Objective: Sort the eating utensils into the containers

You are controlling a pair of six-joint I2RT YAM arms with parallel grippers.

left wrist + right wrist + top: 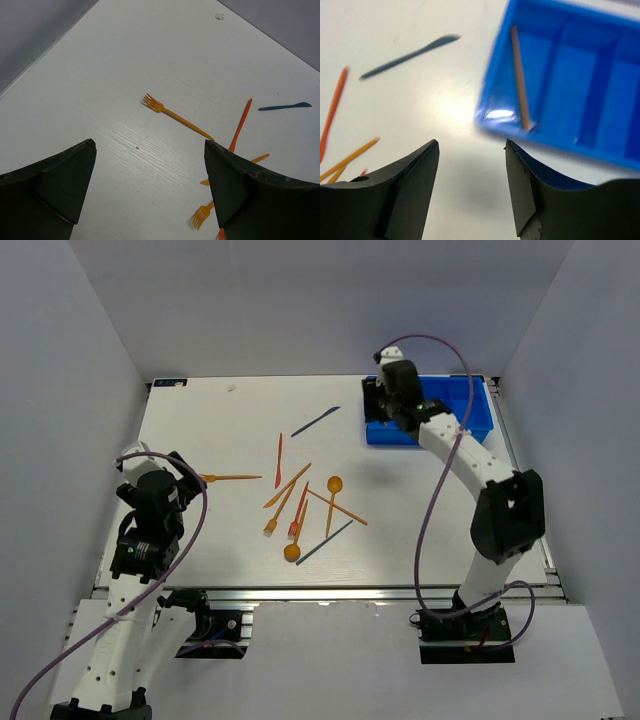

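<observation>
Several orange, red-orange and dark blue utensils lie loose mid-table. An orange fork [232, 478] lies just right of my left gripper [188, 476], which is open and empty. In the left wrist view that fork [175, 116] lies ahead of the open gripper [150, 145], with a red-orange knife [240, 126] and a dark blue knife [285, 106] beyond. The blue tray [480, 408] stands at the back right. My right gripper [376, 404] is open and empty at its left end. The right wrist view shows the open gripper [471, 145], the tray [555, 145] and one orange utensil [520, 80] in its leftmost compartment.
The pile holds two orange spoons [332, 495] [291, 552], a red fork [298, 508], an orange fork [278, 513], orange knives [287, 485] and a dark knife [324, 542]. Another dark knife [315, 421] lies left of the tray. Grey walls enclose the table.
</observation>
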